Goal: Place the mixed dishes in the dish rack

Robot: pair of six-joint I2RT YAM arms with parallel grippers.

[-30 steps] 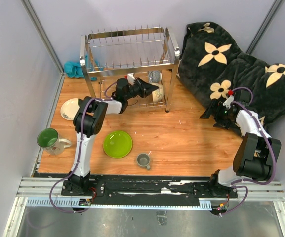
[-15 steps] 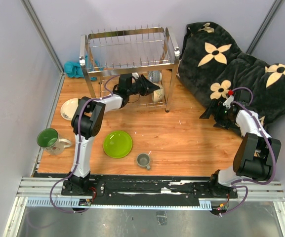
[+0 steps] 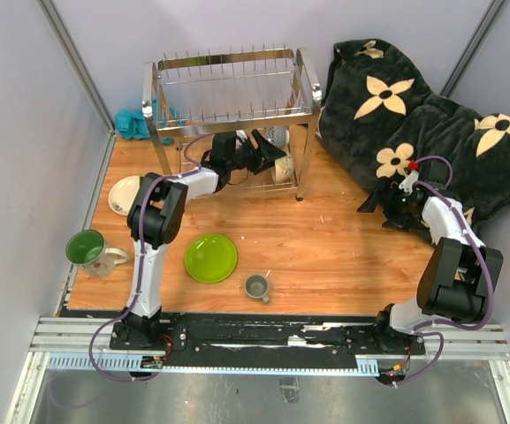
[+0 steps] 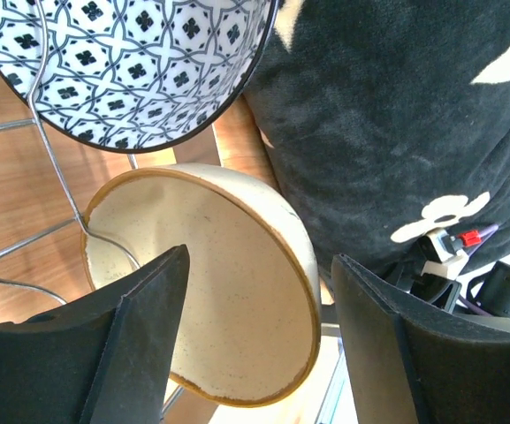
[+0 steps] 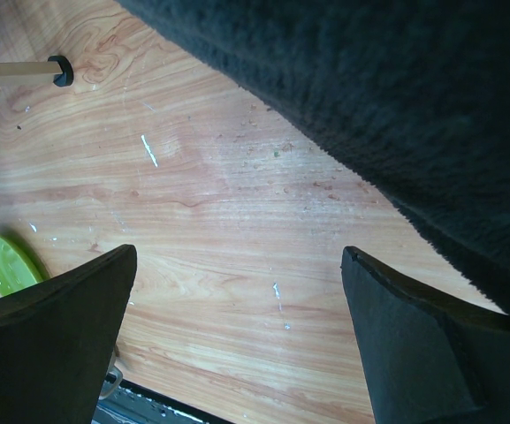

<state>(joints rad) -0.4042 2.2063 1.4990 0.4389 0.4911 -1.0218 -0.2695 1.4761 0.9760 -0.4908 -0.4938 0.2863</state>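
- The white mug with green inside (image 3: 89, 249) stands on the wooden table (image 3: 343, 256) at its 8 o'clock edge.
- At 1 o'clock from the mug, the cream plate with black patch (image 3: 126, 194) lies flat, and a teal cloth (image 3: 133, 124) is bunched at 12 o'clock of it.
- The lime-green plate (image 3: 210, 258) lies flat near the table's middle, with the small grey mug (image 3: 256, 286) at its 4 o'clock, apart from it.
- The dish rack (image 3: 228, 97) stands at the table's 12 o'clock; its top tier holds no dish.
- The left gripper (image 4: 259, 256) reaches into the lower tier between the chrome legs. Its fingers (image 4: 140, 309) are spread wide and grip nothing.
- The cream-yellow bowl (image 4: 228, 291) leans on edge on the lower wires, between the fingers. One finger overlaps its inner face; the other is clear of the rim.
- The blue-patterned small bowl (image 4: 131, 62) stands tilted at 11 o'clock of it; whether they touch, I cannot tell.
- A black flowered blanket (image 3: 414, 106) fills the 2 o'clock corner.
- The right gripper (image 5: 237, 274) hangs over bare wood at the blanket's edge, fingers wide apart and empty.
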